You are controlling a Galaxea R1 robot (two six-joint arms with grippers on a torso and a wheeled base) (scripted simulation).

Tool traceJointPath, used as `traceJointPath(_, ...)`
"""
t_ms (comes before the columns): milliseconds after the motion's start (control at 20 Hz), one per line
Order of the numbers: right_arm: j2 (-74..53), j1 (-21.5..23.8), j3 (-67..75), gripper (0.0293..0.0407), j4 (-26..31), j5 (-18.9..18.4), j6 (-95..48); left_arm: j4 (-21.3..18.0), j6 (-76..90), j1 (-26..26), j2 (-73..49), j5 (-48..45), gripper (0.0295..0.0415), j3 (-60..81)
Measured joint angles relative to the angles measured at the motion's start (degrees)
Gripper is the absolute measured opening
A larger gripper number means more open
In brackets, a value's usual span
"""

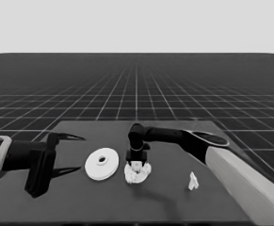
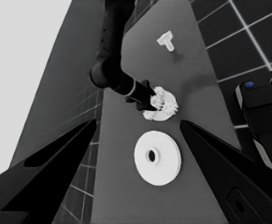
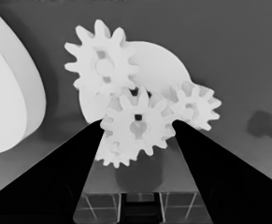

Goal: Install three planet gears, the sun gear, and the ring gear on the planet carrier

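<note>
Head view: you see the left gripper parked over the tabletop's left end, fingers spread wide, nothing between them. One larger round part lies just beside it toward the middle, flat, centre hole showing. The right gripper points straight down at mid-table onto a white cluster: the smaller round part with gears on it. One thin white piece stands alone near the right edge, well apart from the cluster.

Left wrist view: you get the larger round part between the spread left fingers, untouched. Farther off, the right arm comes down on the gear cluster; the thin white piece lies beyond.

Right wrist view: count four gears. One sits between the right fingertips, which press against its teeth on both sides. Three others ring it over the smaller round part, teeth meshing or overlapping. The larger round part's rim fills one edge.
</note>
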Motion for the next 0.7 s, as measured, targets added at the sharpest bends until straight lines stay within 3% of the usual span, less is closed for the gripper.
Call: traceJointPath(700, 0.0, 0.0, 0.0, 0.0309, 0.0, 0.0, 8.3, 0.0, 0.0, 0.0, 0.0, 0.0, 0.0385, 0.0)
